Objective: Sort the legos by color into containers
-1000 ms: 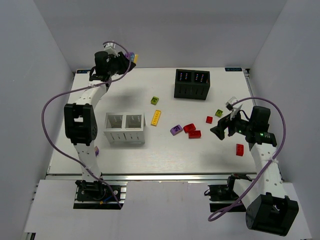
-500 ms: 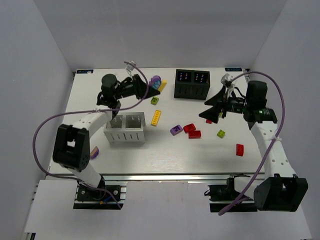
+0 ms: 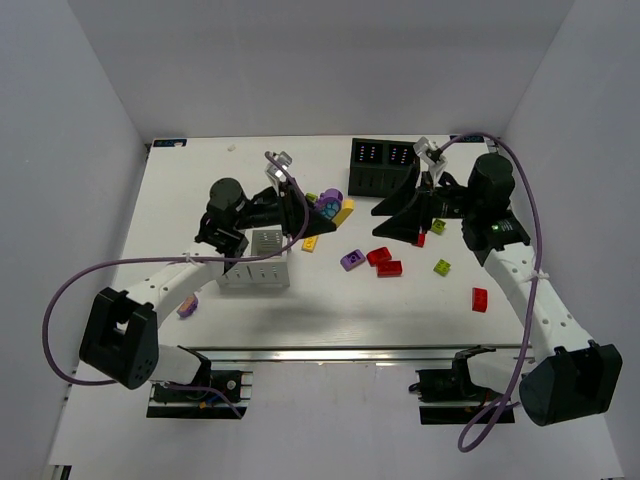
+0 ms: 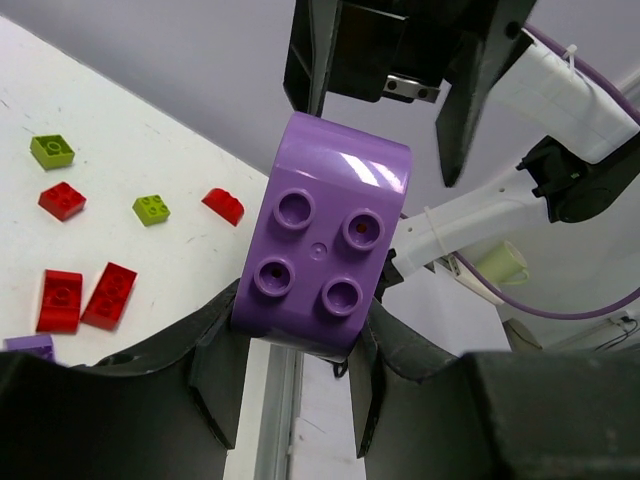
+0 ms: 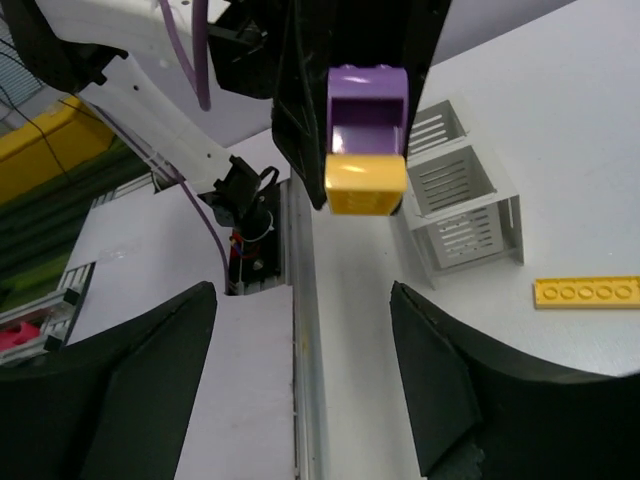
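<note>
In the top view we see the left arm stretched low from the lower left toward the centre, passing above the white box, a slotted plastic box left of centre on the worktop. The left pincer is clamped on a purple brick, with a black finger pressing each side. The brick is glossy and round-cornered, and its four round studs face the left wrist camera. It hangs above the worktop near the frame's centre, just right of the white box. In the right wrist view a smooth yellow brick touches its lower end.

Right of that, a flat yellow plate with a row of studs lies on the worktop. In the top view two red bricks sit side by side further right, then a lime brick.

The right arm rises from the lower right and is bent at the elbow, with its forearm pointing left at the held brick. The right pincer is spread wide and holds nothing, and its tips are near the purple brick but apart from it. Above it, at upper centre, stands the slotted black box.
</note>
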You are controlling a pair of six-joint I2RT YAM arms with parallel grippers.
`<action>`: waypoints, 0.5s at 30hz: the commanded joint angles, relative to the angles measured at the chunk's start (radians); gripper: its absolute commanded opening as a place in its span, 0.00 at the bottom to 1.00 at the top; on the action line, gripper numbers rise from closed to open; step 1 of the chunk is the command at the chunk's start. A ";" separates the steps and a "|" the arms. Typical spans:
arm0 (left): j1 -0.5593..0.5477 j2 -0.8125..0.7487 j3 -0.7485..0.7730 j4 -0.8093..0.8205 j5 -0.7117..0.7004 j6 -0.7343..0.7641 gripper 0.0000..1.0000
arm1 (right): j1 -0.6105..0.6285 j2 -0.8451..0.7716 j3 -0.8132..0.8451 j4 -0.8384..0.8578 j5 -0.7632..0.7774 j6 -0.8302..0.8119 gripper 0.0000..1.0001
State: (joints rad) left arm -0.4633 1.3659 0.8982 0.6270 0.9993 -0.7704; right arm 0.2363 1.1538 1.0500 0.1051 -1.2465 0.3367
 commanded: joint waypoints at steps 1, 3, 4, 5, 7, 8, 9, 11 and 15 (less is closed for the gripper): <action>-0.027 -0.016 -0.004 -0.006 -0.036 0.014 0.00 | 0.029 -0.002 0.028 0.125 0.008 0.127 0.76; -0.040 -0.008 0.001 -0.019 -0.047 0.020 0.00 | 0.061 0.001 0.038 0.108 0.039 0.092 0.89; -0.050 -0.008 0.002 -0.021 -0.050 0.022 0.00 | 0.066 0.007 0.047 0.053 0.065 0.061 0.89; -0.060 -0.005 0.004 -0.023 -0.059 0.025 0.00 | 0.080 0.012 0.059 0.009 0.094 0.023 0.89; -0.070 -0.002 0.008 -0.024 -0.065 0.025 0.00 | 0.098 0.023 0.091 -0.099 0.157 -0.091 0.89; -0.071 -0.004 0.011 -0.029 -0.068 0.028 0.00 | 0.098 0.024 0.091 -0.104 0.168 -0.106 0.89; -0.080 0.001 0.018 -0.032 -0.074 0.028 0.00 | 0.106 0.027 0.088 -0.104 0.173 -0.120 0.89; -0.090 0.009 0.027 -0.035 -0.077 0.029 0.00 | 0.117 0.030 0.087 -0.104 0.191 -0.126 0.89; -0.101 0.016 0.036 -0.036 -0.083 0.033 0.00 | 0.126 0.049 0.107 -0.159 0.245 -0.148 0.89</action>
State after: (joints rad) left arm -0.5533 1.3846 0.8982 0.5907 0.9329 -0.7559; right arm 0.3553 1.1931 1.1030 -0.0139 -1.0592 0.2359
